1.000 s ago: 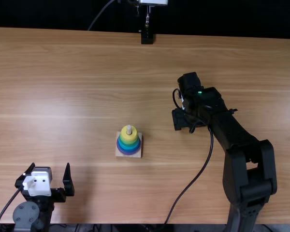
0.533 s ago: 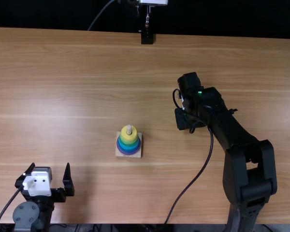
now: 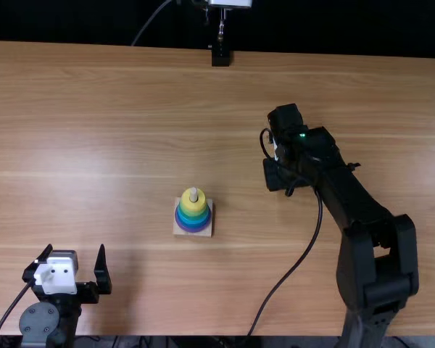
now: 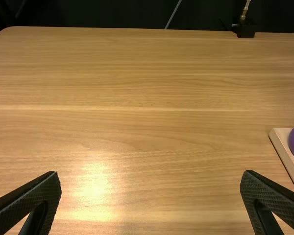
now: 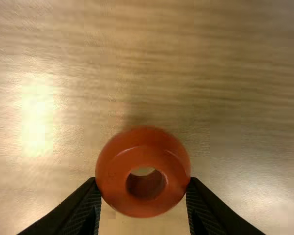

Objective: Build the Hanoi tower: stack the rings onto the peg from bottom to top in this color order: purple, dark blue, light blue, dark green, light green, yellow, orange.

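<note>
Last placement appears in hand: right gripper pinches the orange ring, left gripper stands wide; next requires centring that ring over the peg, then lowering.

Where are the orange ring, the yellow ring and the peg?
Orange ring (image 5: 144, 157), right wrist view: on its face, beside the hole.
Yellow ring (image 3: 193, 206), top view: on its near side.
Peg (image 3: 193, 194), top view: near its top.

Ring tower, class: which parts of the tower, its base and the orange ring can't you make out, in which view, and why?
- Top view: orange ring, hidden by the right arm.
- Top view: exact borders between the stack's middle rings, too small.
- Left wrist view: part of the base, cut off by the right edge.
- Right wrist view: orange ring's far side, hidden by its body.
</note>
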Available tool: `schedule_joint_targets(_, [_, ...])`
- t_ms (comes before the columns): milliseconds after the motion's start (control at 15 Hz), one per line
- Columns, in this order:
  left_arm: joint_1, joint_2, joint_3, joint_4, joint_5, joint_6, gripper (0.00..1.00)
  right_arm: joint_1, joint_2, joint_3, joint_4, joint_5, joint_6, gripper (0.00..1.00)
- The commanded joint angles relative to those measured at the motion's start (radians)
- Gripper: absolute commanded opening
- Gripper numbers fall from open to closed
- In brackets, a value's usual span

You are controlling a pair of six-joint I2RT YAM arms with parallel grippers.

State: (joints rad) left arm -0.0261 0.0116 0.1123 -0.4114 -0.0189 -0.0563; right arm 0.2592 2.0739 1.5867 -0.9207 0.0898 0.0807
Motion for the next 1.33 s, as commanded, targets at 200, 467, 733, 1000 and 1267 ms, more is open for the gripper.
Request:
schedule_joint_targets(200, [0.000,-0.012,-0.112,-0.078,0.004,0.005,1.00,0.052,-0.132,0.124,-0.144,0.000,-0.009,0.00])
schedule_joint_targets(467, [0.000,-0.012,-0.112,-0.078,0.004,0.005,1.00,0.161,-0.163,0.268,-0.347,-0.001,-0.009,0.00])
schedule_joint_targets(733, [0.000,-0.012,-0.112,-0.078,0.004,0.005,1.00,0.275,-0.163,0.414,-0.478,-0.001,-0.005,0.00])
schedule_joint_targets(1000, [-0.001,-0.012,-0.112,-0.078,0.004,0.005,1.00,0.382,-0.159,0.504,-0.505,-0.001,-0.002,0.00])
schedule_joint_targets(1267, [0.000,-0.012,-0.112,-0.078,0.004,0.005,1.00,0.462,-0.140,0.604,-0.544,-0.001,0.006,0.00])
